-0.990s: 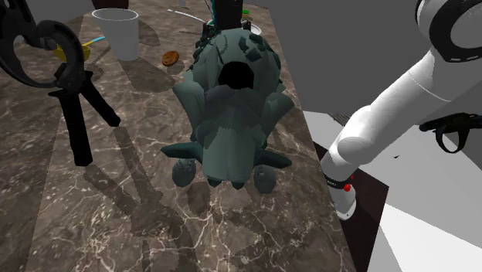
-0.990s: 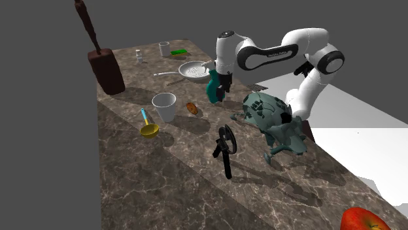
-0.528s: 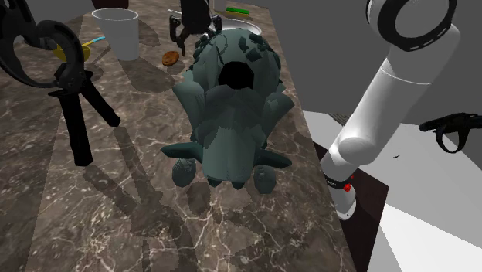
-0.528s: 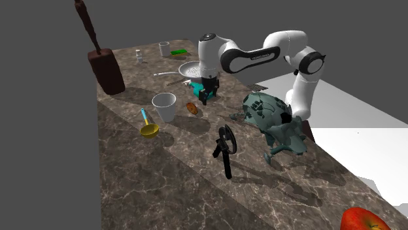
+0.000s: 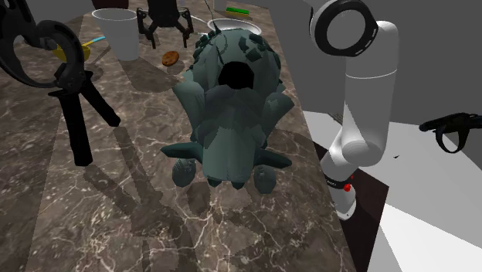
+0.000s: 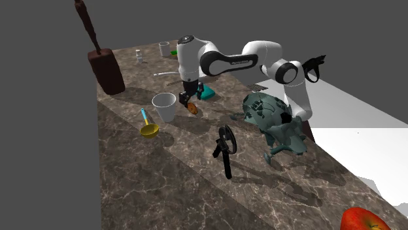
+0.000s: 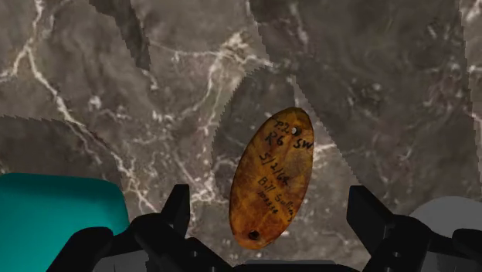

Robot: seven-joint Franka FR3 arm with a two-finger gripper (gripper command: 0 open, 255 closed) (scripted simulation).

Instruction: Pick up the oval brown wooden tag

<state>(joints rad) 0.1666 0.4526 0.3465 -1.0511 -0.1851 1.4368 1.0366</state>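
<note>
Tool (image 7: pixel 269 207) open over tag (image 7: pixel 272 178), long axis perp. fingers (image 7: pixel 174 213)

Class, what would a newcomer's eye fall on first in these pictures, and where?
The big dark green figure stands in the middle of the shoulder view, on the marble counter. In the wrist view, the open gripper hangs over the oval brown tag, which has handwriting on it. A red fruit sits at the second exterior view's lower right corner.
</note>
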